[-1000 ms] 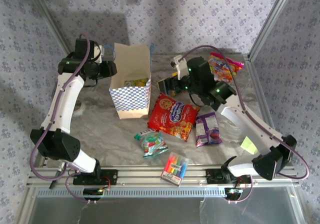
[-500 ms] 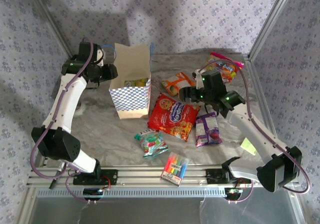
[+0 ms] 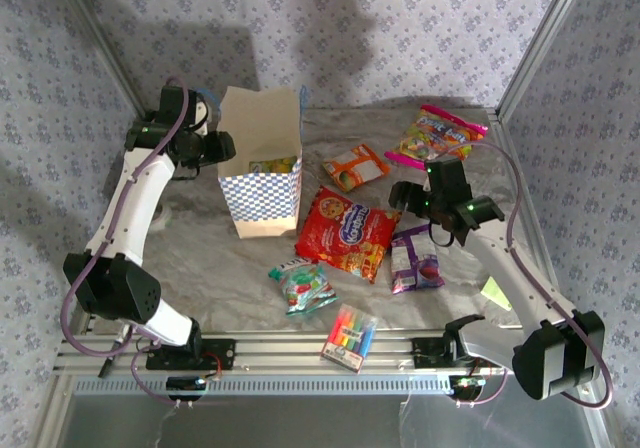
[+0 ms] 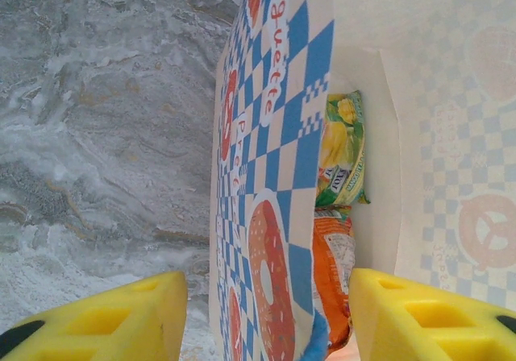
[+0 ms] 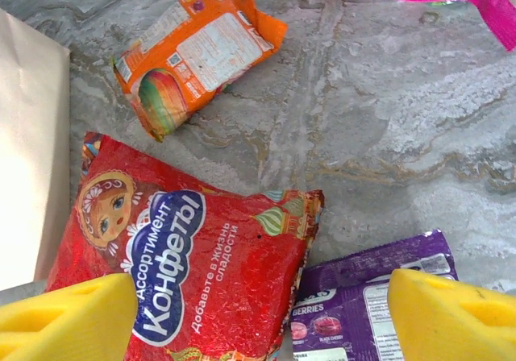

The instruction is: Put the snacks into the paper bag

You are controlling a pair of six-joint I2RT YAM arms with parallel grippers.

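Observation:
The tan paper bag (image 3: 258,163) with its blue-white checkered band stands upright at the back left. My left gripper (image 3: 222,148) is open, and the bag's checkered wall (image 4: 266,216) runs between its two yellow fingers (image 4: 97,317). Inside the bag lie a green-yellow packet (image 4: 343,151) and an orange one (image 4: 332,272). My right gripper (image 3: 400,196) hangs open over the right end of the large red candy bag (image 3: 346,233) (image 5: 185,272), holding nothing. Around it lie the purple packet (image 3: 416,260) (image 5: 379,304), the orange-white packet (image 3: 355,166) (image 5: 193,51), the pink-edged candy bag (image 3: 437,135) and the green-red packet (image 3: 304,286).
A clear pack of coloured markers (image 3: 349,337) lies near the front edge. A yellow sticky-note pad (image 3: 496,291) sits by the right arm's lower link. Metal frame posts rise at both back corners, and an aluminium rail runs along the front.
My right gripper has drawn back from the bag's side toward the right and front, uncovering the orange-white packet and the pink-edged bag. The left arm has hardly moved.

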